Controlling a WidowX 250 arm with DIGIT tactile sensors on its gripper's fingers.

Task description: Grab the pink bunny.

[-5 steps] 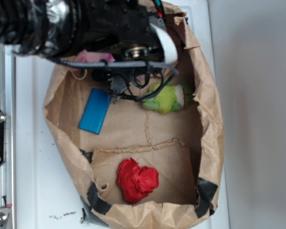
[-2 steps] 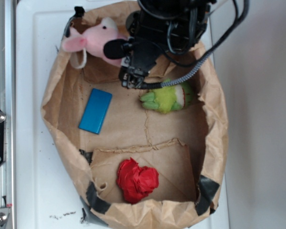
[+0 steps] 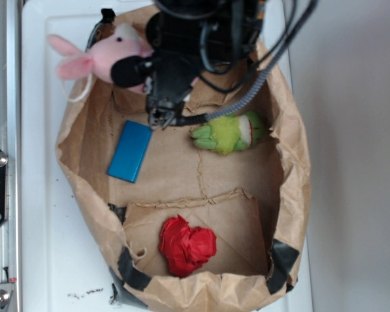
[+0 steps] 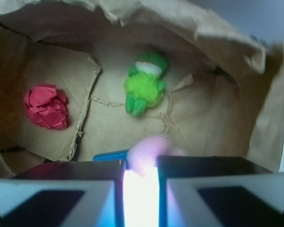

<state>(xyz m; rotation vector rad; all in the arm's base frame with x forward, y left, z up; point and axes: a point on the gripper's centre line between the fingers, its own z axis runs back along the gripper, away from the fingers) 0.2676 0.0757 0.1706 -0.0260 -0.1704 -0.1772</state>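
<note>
The pink bunny [image 3: 101, 57] is a light-pink plush with long ears and a white loop. It hangs over the upper-left rim of the brown paper bag [image 3: 292, 162], ears pointing left. My gripper [image 3: 131, 70] is shut on the bunny's body, with a black pad pressed against it. In the wrist view the bunny [image 4: 149, 151] is a blurred pink lump wedged between my gripper's [image 4: 140, 189] two fingers, which stand close together. The rest of the bunny is hidden behind the fingers.
Inside the bag lie a yellow-green plush toy [image 3: 227, 134] [image 4: 144, 85], a blue flat block [image 3: 130, 151] and a red crumpled lump [image 3: 186, 245] [image 4: 46, 106] on a cardboard flap. The bag walls stand high all round. A metal rail [image 3: 0, 162] runs along the left.
The arm has swung clear of the left side, and the gripper has carried the bunny up and to the left, out over the bag's rim. The other objects have not moved.
</note>
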